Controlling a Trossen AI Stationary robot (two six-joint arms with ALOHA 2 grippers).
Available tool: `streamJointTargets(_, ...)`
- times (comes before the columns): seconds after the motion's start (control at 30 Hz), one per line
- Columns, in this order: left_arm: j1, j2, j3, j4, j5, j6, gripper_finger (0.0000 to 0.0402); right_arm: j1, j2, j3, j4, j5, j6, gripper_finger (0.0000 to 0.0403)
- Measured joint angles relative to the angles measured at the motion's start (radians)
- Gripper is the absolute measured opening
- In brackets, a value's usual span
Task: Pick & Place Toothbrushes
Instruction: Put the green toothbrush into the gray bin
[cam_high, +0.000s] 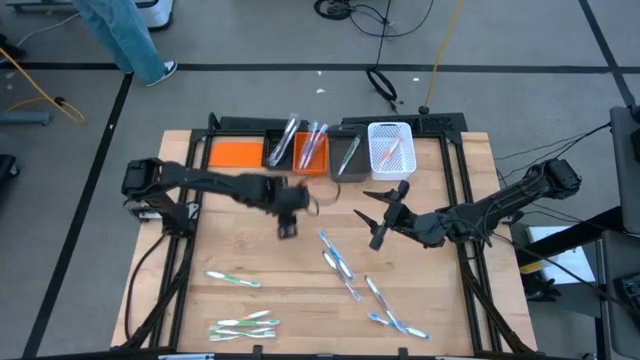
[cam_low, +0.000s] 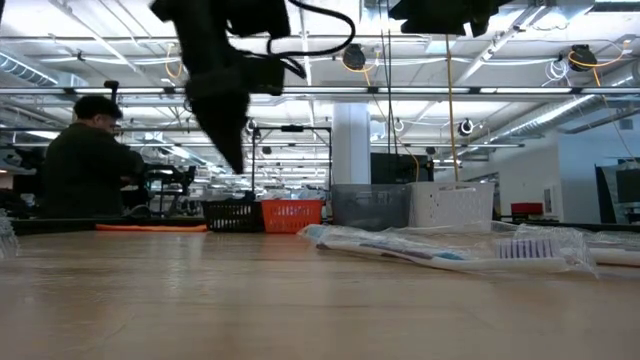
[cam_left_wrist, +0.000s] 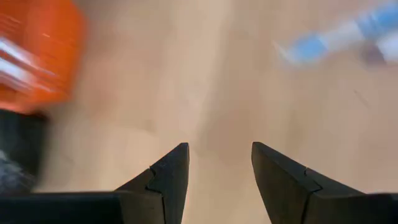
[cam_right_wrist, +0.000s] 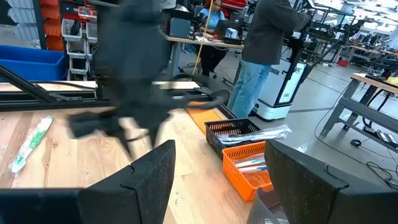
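A: Left gripper hangs above the table near the orange bin, fingers parted, holding nothing. Right gripper likewise spread, empty.

B: Bins?

A: Black bin, orange bin, dark grey bin and white basket each hold toothbrushes; the rest lie loose on the table.

Both arms mid-table, jaws seemingly open.

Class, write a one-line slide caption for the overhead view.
Both open grippers, left and right, hover over the wooden table between filled bins and scattered toothbrushes.
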Motion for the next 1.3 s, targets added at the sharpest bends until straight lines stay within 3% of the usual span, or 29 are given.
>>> streamJointTargets(0.27,-0.261,-0.004,0.0,-0.186,-0.005,-0.175,0.0177,0.0,0.0,0.0,-0.008,0.0,0.001,0.0238)
streamJointTargets(0.67,-0.575,-0.004,-0.003,-0.232,0.001,-0.457,0.0177,0.0,0.0,0.0,-0.008,-0.029,0.001,0.0238)
streamJointTargets(1.03,-0.732,-0.004,-0.149,-0.213,0.083,-0.718,0.0177,0.0,0.0,0.0,-0.008,-0.03,0.001,0.0238)
streamJointTargets(1.3,-0.762,-0.004,-0.255,-0.121,0.129,-0.761,0.0177,0.0,0.0,0.0,-0.008,-0.03,0.001,0.0238)
